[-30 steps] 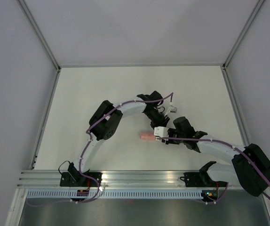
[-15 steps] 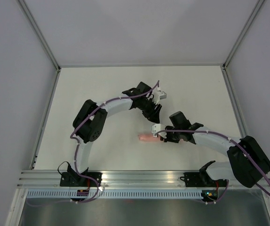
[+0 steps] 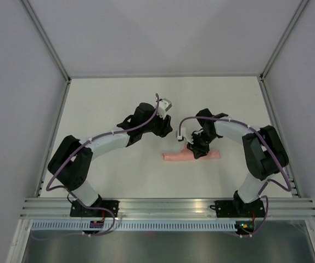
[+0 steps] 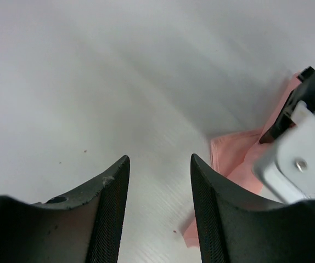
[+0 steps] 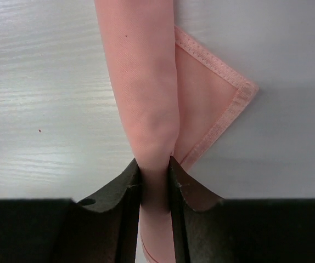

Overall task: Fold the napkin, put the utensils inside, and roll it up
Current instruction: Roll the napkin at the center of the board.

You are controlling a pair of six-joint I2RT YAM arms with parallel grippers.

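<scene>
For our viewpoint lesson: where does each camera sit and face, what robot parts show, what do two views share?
Top external: above and behind, facing down at the table; left arm and right arm show.
Left wrist: faces the table; open left gripper shows.
Right wrist: faces down; right gripper pinches the napkin.
Shared: all show the napkin.

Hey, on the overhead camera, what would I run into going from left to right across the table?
left arm's elbow → left tool → right tool, clamped on the rolled napkin → right arm's elbow
</scene>
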